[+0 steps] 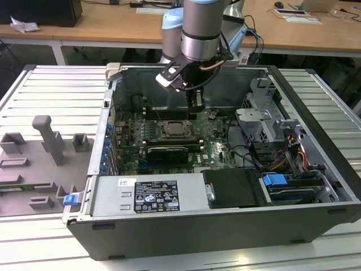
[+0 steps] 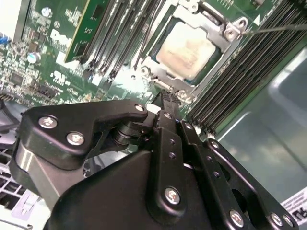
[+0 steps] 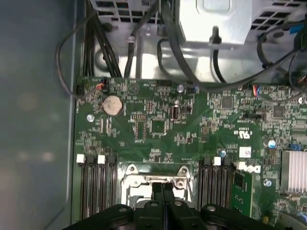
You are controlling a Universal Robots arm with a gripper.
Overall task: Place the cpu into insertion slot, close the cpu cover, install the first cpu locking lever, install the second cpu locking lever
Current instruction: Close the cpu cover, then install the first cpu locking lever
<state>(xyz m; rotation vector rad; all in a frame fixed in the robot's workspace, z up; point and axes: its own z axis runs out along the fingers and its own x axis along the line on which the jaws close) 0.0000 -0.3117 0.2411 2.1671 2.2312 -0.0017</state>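
Surface: a ribbed metal table (image 1: 51,84) carries an open computer case (image 1: 225,240) lying on its side. A grey moulded tray (image 1: 34,164) sits on the table at the exterior view's left, and wooden desks (image 1: 113,25) stand behind.

Task items: the cpu (image 2: 186,49) lies seated in the insertion slot (image 1: 176,130). The cpu cover (image 2: 225,29) is down, and its frame surrounds the chip.

Claw: the gripper (image 2: 165,98) is clenched, with its fingers pressed together and nothing between them. It hangs just beside the cover's edge; contact cannot be confirmed.

Edges and clearance: memory slots (image 3: 93,187) flank the socket on both sides. The case's grey inner wall (image 1: 141,84) rises close behind the arm. A metal drive cage (image 1: 262,113) and loose cables (image 3: 182,62) crowd the exterior view's right. A long black card (image 1: 166,152) lies just beside the socket.
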